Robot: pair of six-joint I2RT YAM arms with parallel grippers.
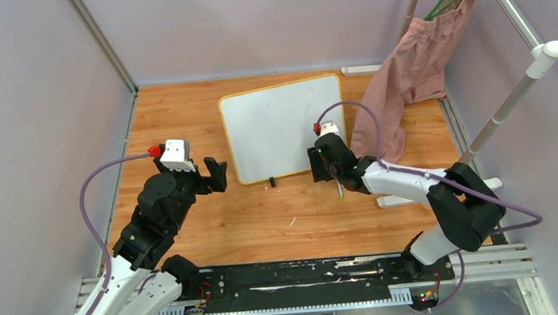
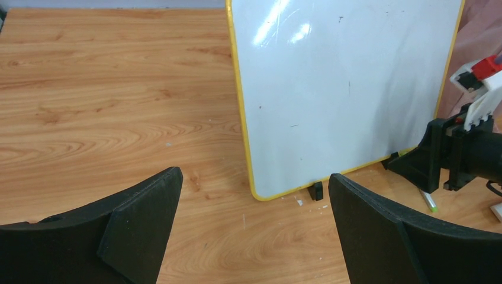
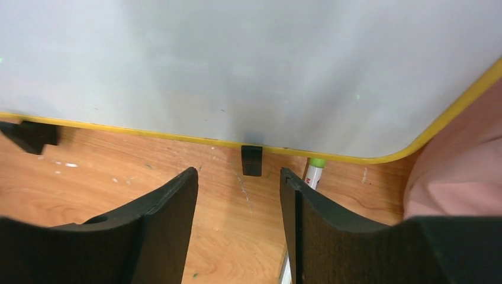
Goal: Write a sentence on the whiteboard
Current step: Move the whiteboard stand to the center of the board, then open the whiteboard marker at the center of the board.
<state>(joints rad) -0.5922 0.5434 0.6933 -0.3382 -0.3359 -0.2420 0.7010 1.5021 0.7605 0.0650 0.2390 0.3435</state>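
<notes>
On the near table (image 1: 266,220), the left gripper (image 2: 254,174) and the right gripper (image 3: 237,174) hold their fingers apart and empty. A green-capped marker (image 3: 314,168) lies just beside the right one. Farther back, at centre, sits the whiteboard (image 1: 281,126), its near edge just beyond the right fingers.

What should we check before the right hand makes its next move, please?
1. The board is blank: ok.
2. The marker is held: not ok; it lies on the table beside the right hand.
3. The right hand is open and empty: ok.
4. The left hand is open and off the board: ok.
5. The marker is uncapped: cannot tell.
</notes>
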